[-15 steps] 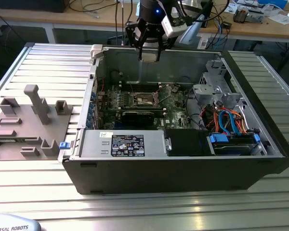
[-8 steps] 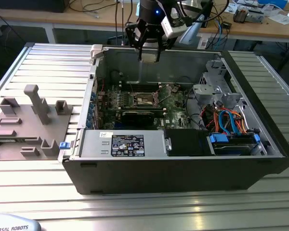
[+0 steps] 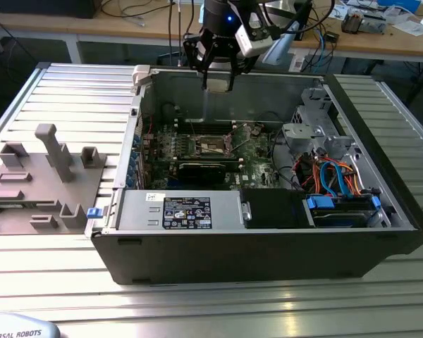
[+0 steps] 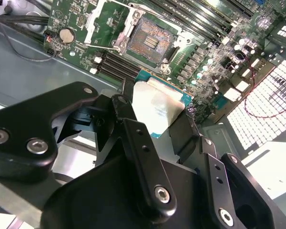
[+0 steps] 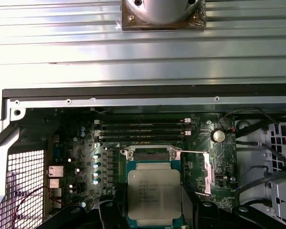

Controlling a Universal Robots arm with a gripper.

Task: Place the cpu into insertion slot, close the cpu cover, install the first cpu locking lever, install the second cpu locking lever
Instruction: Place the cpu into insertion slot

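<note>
At the exterior view's left, a grey parts holder (image 3: 42,183) sat beside the open computer case (image 3: 268,246). Over the case's middle, the gripper (image 3: 217,76) hung clamped on the cpu (image 5: 154,191) by its edges. It held the chip flat above the bare insertion slot (image 4: 150,40), probably to keep it square. The cpu cover (image 5: 205,174) stood swung aside, leaving the slot open. Further right lay blue and orange cables (image 3: 331,176).

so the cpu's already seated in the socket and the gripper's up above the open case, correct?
Not seated. The second wrist view shows the socket bare and the cpu held in the gripper, clear of the socket. The rest stands: in the exterior view the gripper is above the open case.
</note>
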